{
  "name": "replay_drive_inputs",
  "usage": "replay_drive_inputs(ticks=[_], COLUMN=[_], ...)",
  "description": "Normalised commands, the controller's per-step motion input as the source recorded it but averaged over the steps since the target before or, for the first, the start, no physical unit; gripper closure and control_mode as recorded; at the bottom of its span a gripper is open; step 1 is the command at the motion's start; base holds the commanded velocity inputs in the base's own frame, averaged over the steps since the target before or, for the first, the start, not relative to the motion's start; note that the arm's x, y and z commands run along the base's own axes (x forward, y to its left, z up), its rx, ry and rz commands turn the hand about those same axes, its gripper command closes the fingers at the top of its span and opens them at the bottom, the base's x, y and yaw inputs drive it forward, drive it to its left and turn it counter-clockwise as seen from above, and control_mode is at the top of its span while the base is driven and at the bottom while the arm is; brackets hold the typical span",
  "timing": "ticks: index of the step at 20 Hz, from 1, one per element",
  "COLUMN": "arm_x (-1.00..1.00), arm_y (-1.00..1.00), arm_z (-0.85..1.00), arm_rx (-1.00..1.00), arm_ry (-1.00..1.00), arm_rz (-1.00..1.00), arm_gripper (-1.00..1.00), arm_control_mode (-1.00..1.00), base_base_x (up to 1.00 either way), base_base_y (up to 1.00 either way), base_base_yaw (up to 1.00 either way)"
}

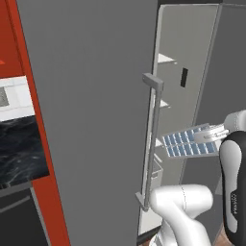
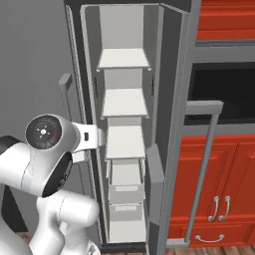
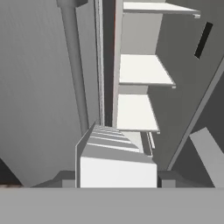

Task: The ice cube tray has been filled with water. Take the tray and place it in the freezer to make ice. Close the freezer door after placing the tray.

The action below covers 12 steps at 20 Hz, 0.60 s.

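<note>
My gripper [image 1: 214, 134] is shut on the near end of the ice cube tray [image 1: 188, 143], a pale grey tray with two rows of light-blue cells filled with water [image 1: 181, 139]. The tray hangs in the air in front of the open freezer [image 2: 124, 99], about level with its middle white shelves, its far end pointing at the opening. In the hand view the tray [image 3: 114, 151] runs away from me toward a white shelf [image 3: 135, 113]. The freezer door [image 2: 174, 129] stands swung open on the right, its bar handle [image 2: 201, 169] facing out.
The closed grey fridge door [image 1: 91, 120] fills the left, its vertical handle [image 1: 153, 144] close beside the tray's far end. Red cabinets [image 2: 224, 174] and a dark recess [image 2: 224, 94] lie behind the open door. Drawers [image 2: 127, 199] sit low in the freezer.
</note>
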Motion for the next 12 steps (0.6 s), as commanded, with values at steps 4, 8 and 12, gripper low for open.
replay_drive_inputs(ticks=[4, 8, 12], arm_x=[0.0, 0.0, 0.0], arm_y=[0.0, 0.0, 0.0], arm_z=[0.0, 0.0, 0.0], arm_rx=[0.0, 0.0, 0.0], arm_ry=[0.0, 0.0, 0.0], arm_rz=[0.0, 0.0, 0.0], arm_gripper=[1.0, 1.0, 1.0], arm_control_mode=[1.0, 1.0, 1.0], base_base_x=[0.0, 0.0, 0.0], base_base_y=[-0.34, -0.38, -0.4], base_base_yaw=[0.18, 0.17, 0.16])
